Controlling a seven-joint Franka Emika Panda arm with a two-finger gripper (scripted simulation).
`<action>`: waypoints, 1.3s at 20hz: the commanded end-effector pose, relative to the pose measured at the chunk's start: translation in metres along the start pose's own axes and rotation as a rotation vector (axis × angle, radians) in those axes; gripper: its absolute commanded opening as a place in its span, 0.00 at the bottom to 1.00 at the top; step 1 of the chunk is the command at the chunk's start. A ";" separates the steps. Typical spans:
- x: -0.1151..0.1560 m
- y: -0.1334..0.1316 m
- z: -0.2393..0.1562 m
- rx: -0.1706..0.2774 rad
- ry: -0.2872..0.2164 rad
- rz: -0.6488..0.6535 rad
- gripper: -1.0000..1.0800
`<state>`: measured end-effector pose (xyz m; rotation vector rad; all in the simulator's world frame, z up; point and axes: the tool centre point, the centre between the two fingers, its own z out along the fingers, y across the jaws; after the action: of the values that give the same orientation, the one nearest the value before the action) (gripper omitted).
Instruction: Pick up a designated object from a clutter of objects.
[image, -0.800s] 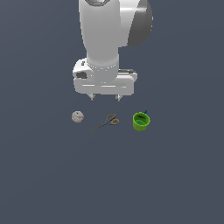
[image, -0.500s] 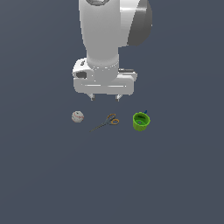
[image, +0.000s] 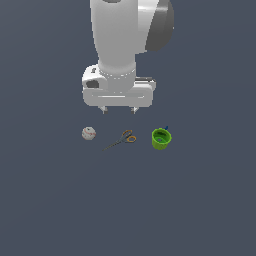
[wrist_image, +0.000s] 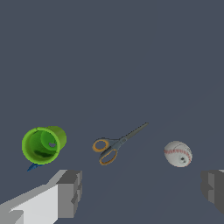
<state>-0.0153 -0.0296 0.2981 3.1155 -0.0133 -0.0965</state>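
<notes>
Even flat light, sharp simulator renders, faint shadows, no glare, no blur

The big white arm (image: 122, 40) points straight down. Its gripper (image: 119, 110) hangs in the air, holding nothing. The two fingers (wrist_image: 70, 192) are spread wide apart.

Grey floor (image: 200, 200) bears scissors (image: 122, 139), ball (image: 88, 133), cup (image: 161, 139).

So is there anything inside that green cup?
The green cup looks hollow: only its green inner wall and some shadow show in the wrist view. Its deepest part is not clear. Something small and blue pokes out beside its rim, outside it.
</notes>
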 end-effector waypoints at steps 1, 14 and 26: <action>0.000 0.000 0.002 0.001 0.000 0.009 0.96; 0.002 0.000 0.051 0.020 0.009 0.212 0.96; -0.007 0.003 0.127 0.045 0.018 0.558 0.96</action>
<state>-0.0275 -0.0352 0.1807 3.0375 -0.8104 -0.0583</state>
